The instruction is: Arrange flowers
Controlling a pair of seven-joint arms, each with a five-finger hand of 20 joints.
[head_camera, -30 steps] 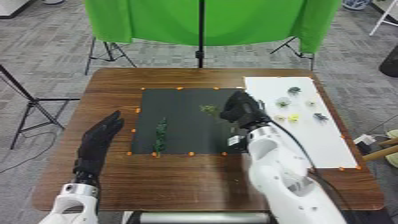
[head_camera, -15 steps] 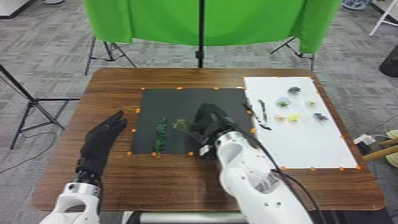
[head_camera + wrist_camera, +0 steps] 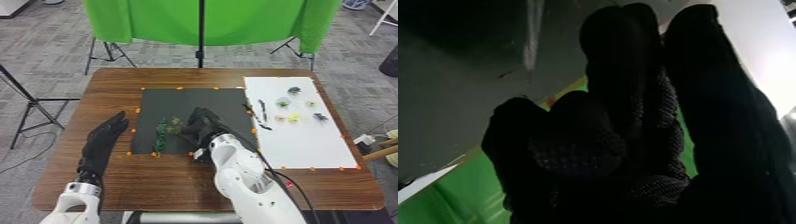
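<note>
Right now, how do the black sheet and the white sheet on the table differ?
The black sheet lies nearer the middle of the table, while the white sheet lies to its right. The white sheet reaches farther toward both the far and near table edges than the black sheet. The black sheet bears a long leafy green stem; the white sheet bears several small flowers. Both lie flat.

Brown wooden table is topped with a dark mat mid-frame, plus a white sheet at right, both kinda edged with orange bits.
</note>
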